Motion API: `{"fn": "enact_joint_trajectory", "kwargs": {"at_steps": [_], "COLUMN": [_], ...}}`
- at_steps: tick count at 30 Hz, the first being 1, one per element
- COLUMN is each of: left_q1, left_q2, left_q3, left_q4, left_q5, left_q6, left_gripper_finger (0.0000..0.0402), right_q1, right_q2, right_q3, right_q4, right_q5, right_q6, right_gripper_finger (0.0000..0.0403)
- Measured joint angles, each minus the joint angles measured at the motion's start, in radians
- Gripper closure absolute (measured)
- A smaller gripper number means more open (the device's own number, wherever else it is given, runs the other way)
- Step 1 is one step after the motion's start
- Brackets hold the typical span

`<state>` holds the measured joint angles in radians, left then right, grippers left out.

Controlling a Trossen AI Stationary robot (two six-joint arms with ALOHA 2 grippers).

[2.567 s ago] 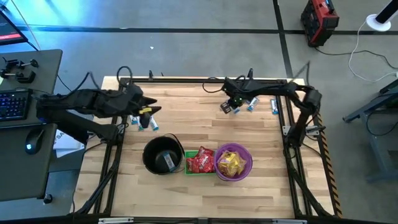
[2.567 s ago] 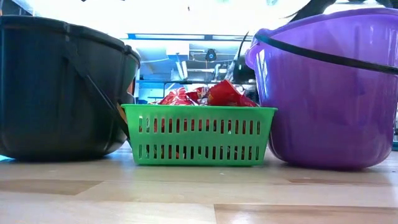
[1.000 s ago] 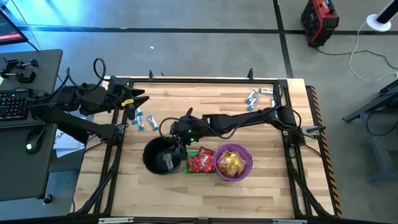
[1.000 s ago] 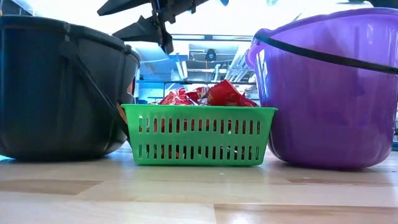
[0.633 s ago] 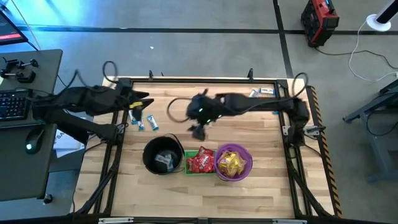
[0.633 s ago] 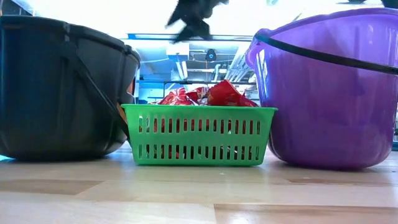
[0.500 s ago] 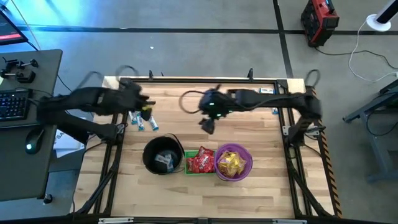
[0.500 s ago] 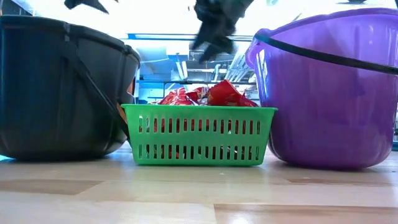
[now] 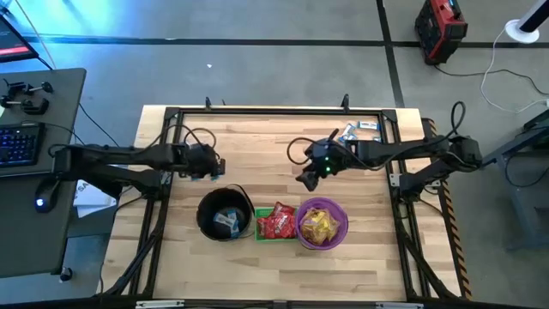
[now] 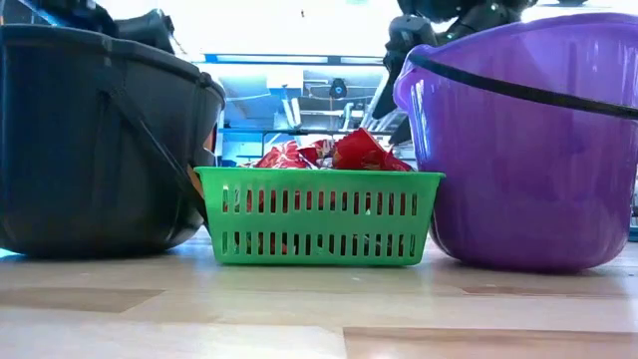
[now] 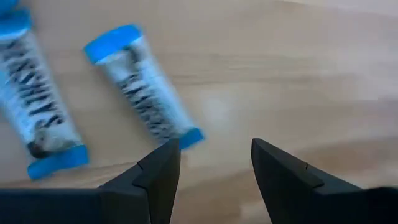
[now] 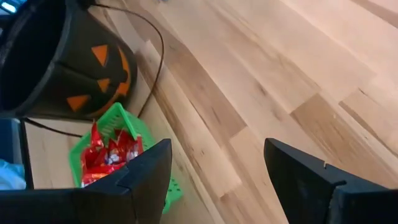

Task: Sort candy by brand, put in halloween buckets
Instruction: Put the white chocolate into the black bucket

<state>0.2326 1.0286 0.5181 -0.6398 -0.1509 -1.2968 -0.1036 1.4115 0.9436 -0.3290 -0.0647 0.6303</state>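
Three buckets in a row near the front edge of the table (image 9: 360, 176): black pail (image 9: 221, 215) on the left with blue-and-white candy inside, square green basket (image 9: 275, 222) in the middle heaped with red candy (image 9: 276, 221), purple bucket (image 9: 322, 224) on the right holding yellow candy (image 9: 319, 226). Basket wedged between its round neighbours, seemingly touching both in the low view. Left gripper (image 11: 214, 163) low over the table's left side, just behind the black pail, jaws parted and holding nothing, bare wood in the gap. Two blue-and-white candies (image 11: 146, 87) flat on the wood just beyond those jaws, one tip of the nearer one almost at a fingertip, though contact cannot be confirmed. Right gripper (image 12: 217, 165) above the middle of the table, behind the purple bucket, jaws wide and empty, pail and green basket visible past them. A few more blue-and-white candies (image 9: 360, 129) loose near the back right corner, well apart from either gripper.
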Motion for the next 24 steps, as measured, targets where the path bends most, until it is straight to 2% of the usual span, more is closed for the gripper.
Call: {"fn": "enact_joint_trajectory", "kwargs": {"at_steps": [5, 10, 16, 24], "left_q1": [0.015, 0.030, 0.077, 0.123], "left_q2": [0.010, 0.016, 0.087, 0.220], "left_q3": [-0.062, -0.063, -0.063, -0.057], "left_q4": [0.018, 0.034, 0.037, 0.122], "left_q5": [-0.050, -0.105, -0.043, -0.036], "left_q6": [-0.091, -0.115, -0.088, -0.077], "left_gripper_finger": [0.0213, 0.0213, 0.0213, 0.0213], "right_q1": [0.000, -0.011, -0.014, -0.014], "right_q2": [0.004, 0.004, 0.004, 0.004], "right_q3": [-0.010, -0.010, -0.010, -0.010], "right_q4": [0.025, 0.035, 0.046, 0.051], "right_q5": [-0.001, -0.005, -0.003, -0.003], "right_q6": [-0.011, -0.045, -0.053, -0.055], "right_gripper_finger": [0.0155, 0.0155, 0.0155, 0.0155]}}
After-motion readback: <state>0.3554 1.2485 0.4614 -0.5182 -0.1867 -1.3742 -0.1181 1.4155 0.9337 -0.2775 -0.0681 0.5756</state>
